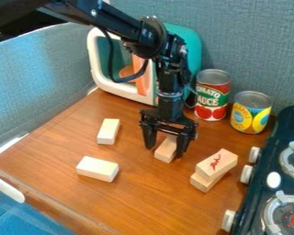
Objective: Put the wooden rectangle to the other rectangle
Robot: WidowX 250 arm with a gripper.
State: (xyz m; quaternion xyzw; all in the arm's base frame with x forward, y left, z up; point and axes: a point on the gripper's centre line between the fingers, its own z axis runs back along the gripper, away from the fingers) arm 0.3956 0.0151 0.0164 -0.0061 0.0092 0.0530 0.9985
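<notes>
Tool (164, 153) apart | wooden block (166, 148) between its fingers (on brown tabletop (155, 199))

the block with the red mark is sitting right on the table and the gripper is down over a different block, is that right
Not quite: the camera view shows the block with the red mark lying on top of another block, not right on the table. The gripper is indeed down over a different block.

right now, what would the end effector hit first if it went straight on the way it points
Pointing down, the end effector would probably meet the tabletop first, fingers either side of a wooden block; the gap below is unclear.
</notes>
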